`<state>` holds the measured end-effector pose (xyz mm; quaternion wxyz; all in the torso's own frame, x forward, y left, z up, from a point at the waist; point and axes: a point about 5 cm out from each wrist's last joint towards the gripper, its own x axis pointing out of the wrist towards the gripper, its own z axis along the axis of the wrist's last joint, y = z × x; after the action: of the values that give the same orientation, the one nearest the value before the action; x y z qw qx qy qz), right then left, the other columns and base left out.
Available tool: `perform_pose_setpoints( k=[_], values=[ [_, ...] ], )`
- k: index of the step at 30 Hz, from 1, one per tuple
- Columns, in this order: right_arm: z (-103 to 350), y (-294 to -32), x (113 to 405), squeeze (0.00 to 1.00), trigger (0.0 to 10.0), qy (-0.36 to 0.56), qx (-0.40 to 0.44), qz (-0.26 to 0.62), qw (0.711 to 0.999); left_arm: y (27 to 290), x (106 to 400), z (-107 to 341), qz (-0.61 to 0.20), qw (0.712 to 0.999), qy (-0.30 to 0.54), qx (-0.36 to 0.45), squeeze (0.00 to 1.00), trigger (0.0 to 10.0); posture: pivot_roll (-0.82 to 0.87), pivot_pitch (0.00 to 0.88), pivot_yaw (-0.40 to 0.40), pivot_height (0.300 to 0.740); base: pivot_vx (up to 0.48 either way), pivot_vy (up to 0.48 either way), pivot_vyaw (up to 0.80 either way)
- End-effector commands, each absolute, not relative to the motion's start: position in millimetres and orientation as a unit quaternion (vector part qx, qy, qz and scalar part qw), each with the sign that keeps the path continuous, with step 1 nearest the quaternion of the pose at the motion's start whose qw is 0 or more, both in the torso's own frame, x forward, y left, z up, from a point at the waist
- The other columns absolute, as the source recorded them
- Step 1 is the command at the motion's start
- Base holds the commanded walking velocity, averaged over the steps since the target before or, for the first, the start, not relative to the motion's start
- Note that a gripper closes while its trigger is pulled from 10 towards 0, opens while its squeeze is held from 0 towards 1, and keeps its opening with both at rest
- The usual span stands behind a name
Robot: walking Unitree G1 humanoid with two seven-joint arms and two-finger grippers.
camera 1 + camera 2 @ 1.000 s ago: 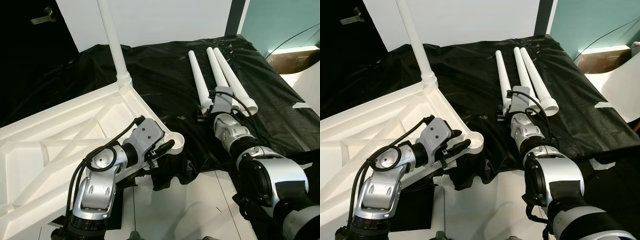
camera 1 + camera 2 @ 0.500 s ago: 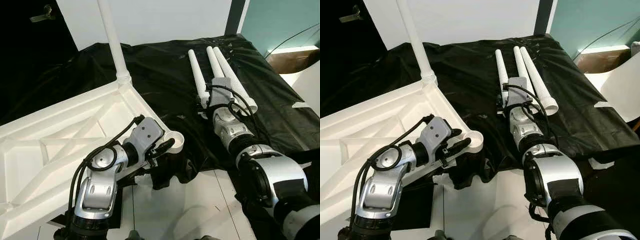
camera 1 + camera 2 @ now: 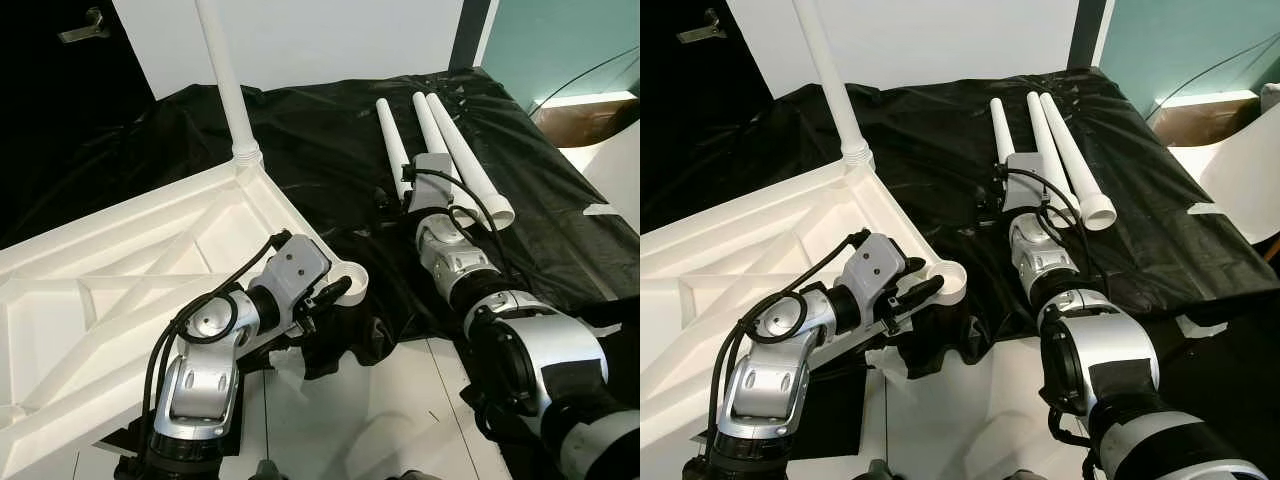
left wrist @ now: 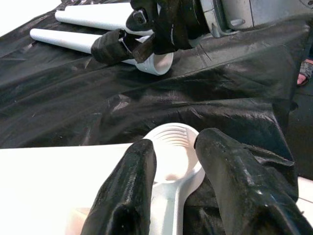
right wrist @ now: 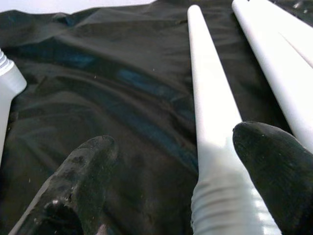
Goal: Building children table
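Compared with a second ago, the right arm has reached further up the black plastic sheet [image 3: 300,130]. Its wrist housing sat near the threaded ends of the loose legs then, and now it's higher, over the lower part of the leftmost loose table leg [image 3: 390,145]. The left arm looks about where it was.

The right gripper [image 5: 183,186] has its fingers spread wide, one either side of that leg's ribbed threaded end, not touching it as far as I can see. The other two loose legs [image 3: 455,150] lie just beside it, upper middle-right of the head view, fanned out on the sheet.

The left gripper [image 4: 173,166] is at the round corner socket [image 3: 350,283] of the upside-down white tabletop [image 3: 120,290], centre of the frame. Its fingers are apart and straddle the socket's arm; can't tell if they actually pinch it. One leg already fitted [image 3: 225,80] stands upright in the far corner socket, upper left.

No brand marks, labels or writing readable anywhere. There's a door handle [image 3: 85,27] in the top-left corner against the dark.
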<state>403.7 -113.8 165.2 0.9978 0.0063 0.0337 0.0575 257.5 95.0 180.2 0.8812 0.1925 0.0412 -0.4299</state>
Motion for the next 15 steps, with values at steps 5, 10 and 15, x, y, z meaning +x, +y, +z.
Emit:
perform_pose_setpoints(
  k=[5, 10, 15],
  values=[
    [144, -115, 397, 0.0, 10.0, 0.072, 0.021, 0.046, 0.996, 105, 263, 183, -0.312, 0.929, 0.021, 0.2, 0.0, 10.0, 0.1, 0.063, 0.013, 0.74, 0.0, 0.0, 0.0],
    [133, -120, 393, 0.0, 10.0, 0.09, 0.012, 0.029, 0.995, 106, 261, 183, -0.31, 0.929, 0.023, 0.198, 0.0, 10.0, 0.1, 0.073, 0.015, 0.74, 0.0, 0.0, 0.0],
    [124, -125, 390, 0.0, 10.0, 0.105, 0.011, 0.01, 0.994, 106, 261, 183, -0.311, 0.929, 0.024, 0.198, 0.0, 10.0, 0.1, 0.078, 0.018, 0.74, 0.0, 0.0, 0.0]
  ],
)
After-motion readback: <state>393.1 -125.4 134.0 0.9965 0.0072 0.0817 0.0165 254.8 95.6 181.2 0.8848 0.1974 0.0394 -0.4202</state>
